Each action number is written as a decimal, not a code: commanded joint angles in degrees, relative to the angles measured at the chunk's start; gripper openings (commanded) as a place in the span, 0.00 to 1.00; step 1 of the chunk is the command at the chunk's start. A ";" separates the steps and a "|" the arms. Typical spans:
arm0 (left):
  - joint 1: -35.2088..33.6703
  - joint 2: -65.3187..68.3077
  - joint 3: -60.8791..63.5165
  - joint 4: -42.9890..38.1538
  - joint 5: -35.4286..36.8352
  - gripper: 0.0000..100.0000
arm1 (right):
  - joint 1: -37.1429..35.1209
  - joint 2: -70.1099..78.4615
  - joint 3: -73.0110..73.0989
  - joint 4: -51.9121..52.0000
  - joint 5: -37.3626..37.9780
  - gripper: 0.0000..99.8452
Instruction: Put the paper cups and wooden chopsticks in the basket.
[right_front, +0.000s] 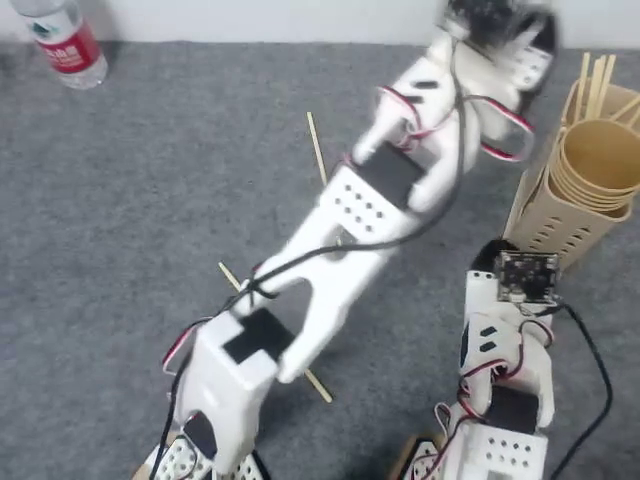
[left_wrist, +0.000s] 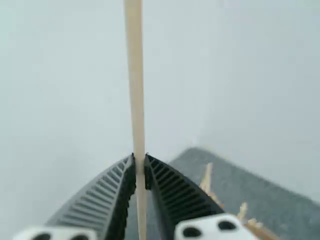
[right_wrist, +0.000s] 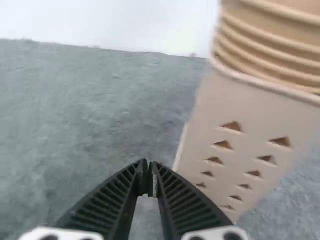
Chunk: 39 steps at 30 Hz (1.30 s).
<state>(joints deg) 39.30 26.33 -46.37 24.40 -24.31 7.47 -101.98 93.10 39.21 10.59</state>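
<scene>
Left pincer (left_wrist: 140, 172) clamped on a chopstick (left_wrist: 134, 75) — near the basket (right_front: 545, 225).
Stick runs straight out from the tips; basket lies toward the right arm.

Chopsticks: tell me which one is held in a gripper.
The chopstick clamped in the left gripper. Two loose chopsticks lie on the table; other chopsticks stand in the basket.

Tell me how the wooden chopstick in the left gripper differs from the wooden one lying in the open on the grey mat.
The held pale wooden chopstick is pinched in the black ribbed left gripper; the loose wooden chopstick lies free on the grey mat. The held one is raised before the white wall; the loose one lies flat. Both are thin pale sticks, neither in the beige basket yet.
</scene>
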 joint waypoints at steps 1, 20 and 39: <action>2.99 3.87 -9.63 -6.24 -0.88 0.01 | -0.75 -0.48 -0.35 -1.19 1.41 0.01; 9.14 34.29 -29.32 -13.98 -6.07 0.02 | -3.47 -0.48 1.05 -1.27 1.67 0.01; 4.92 34.46 -33.80 -16.44 -4.22 0.05 | -3.56 -0.48 1.14 -1.27 1.67 0.01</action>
<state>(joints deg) 46.33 60.97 -75.82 7.87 -28.09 4.66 -101.54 94.95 39.30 11.82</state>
